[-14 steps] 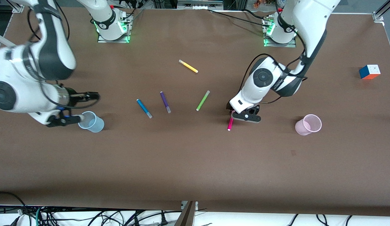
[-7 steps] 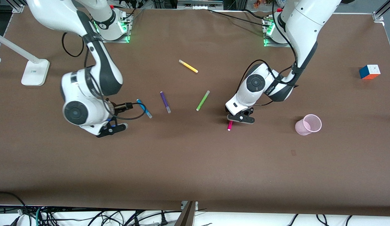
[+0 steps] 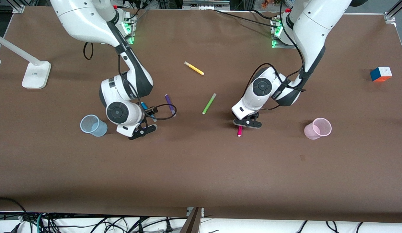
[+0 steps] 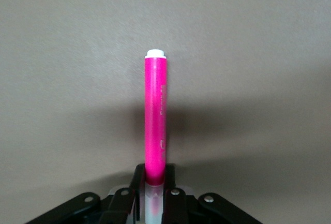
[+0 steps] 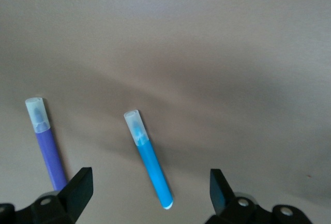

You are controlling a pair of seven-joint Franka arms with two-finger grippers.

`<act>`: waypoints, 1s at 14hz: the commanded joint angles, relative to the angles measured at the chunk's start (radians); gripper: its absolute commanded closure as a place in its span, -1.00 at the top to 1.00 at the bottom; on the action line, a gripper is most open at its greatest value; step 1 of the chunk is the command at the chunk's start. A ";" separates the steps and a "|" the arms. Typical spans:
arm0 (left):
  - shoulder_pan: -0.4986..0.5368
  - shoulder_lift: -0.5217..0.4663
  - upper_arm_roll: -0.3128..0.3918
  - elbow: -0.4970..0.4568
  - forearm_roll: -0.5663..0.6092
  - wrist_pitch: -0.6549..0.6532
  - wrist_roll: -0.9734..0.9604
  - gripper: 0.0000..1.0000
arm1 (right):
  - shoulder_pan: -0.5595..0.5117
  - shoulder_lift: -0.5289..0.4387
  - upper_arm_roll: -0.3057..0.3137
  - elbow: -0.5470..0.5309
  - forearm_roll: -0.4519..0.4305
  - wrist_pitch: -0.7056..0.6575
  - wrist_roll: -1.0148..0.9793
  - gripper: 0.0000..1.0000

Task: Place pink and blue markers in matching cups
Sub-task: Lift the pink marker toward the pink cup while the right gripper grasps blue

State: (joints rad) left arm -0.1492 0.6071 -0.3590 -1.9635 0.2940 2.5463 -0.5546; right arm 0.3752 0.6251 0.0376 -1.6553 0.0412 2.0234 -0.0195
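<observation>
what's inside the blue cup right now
No marker stands in the blue cup, and the pink cup looks empty too. The blue marker lies on the table beneath the open right pincer.

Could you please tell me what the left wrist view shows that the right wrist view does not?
Only the left wrist view shows the pink marker, clamped at its pale cap end by the left gripper. Only the right wrist view shows the blue marker and the purple pen lying apart on the table, with the right gripper open over the blue marker. Both show bare brown table and neither shows a cup.
</observation>
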 commanded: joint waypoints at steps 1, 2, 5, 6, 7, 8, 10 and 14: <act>0.040 -0.105 -0.009 0.006 0.021 -0.148 0.011 -1.00 | 0.022 -0.013 -0.007 -0.063 0.006 0.076 0.001 1.00; 0.056 -0.142 -0.014 0.012 0.008 -0.225 0.066 -1.00 | 0.025 -0.007 -0.007 -0.082 0.003 0.107 0.001 1.00; 0.131 -0.210 -0.029 0.131 -0.107 -0.554 0.336 -1.00 | 0.037 -0.007 -0.008 -0.145 0.002 0.201 0.001 1.00; 0.163 -0.213 -0.029 0.199 -0.107 -0.693 0.442 -1.00 | 0.041 -0.005 -0.007 -0.152 0.000 0.208 0.001 1.00; 0.190 -0.213 -0.029 0.263 -0.107 -0.812 0.540 -1.00 | 0.042 -0.007 -0.007 -0.162 -0.003 0.216 0.000 1.00; 0.212 -0.211 -0.025 0.322 -0.104 -0.903 0.623 -1.00 | 0.042 -0.007 -0.007 -0.172 -0.004 0.230 0.000 1.00; 0.255 -0.201 -0.015 0.405 -0.087 -1.039 0.775 -1.00 | 0.042 -0.007 -0.008 -0.175 -0.004 0.236 0.000 0.93; 0.280 -0.166 0.005 0.423 0.147 -1.146 0.994 -1.00 | 0.042 -0.007 -0.008 -0.175 -0.004 0.236 0.000 -0.18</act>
State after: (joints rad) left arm 0.1333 0.3889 -0.3543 -1.5780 0.3633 1.4516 0.3353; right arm 0.4085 0.6362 0.0365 -1.8050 0.0404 2.2417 -0.0196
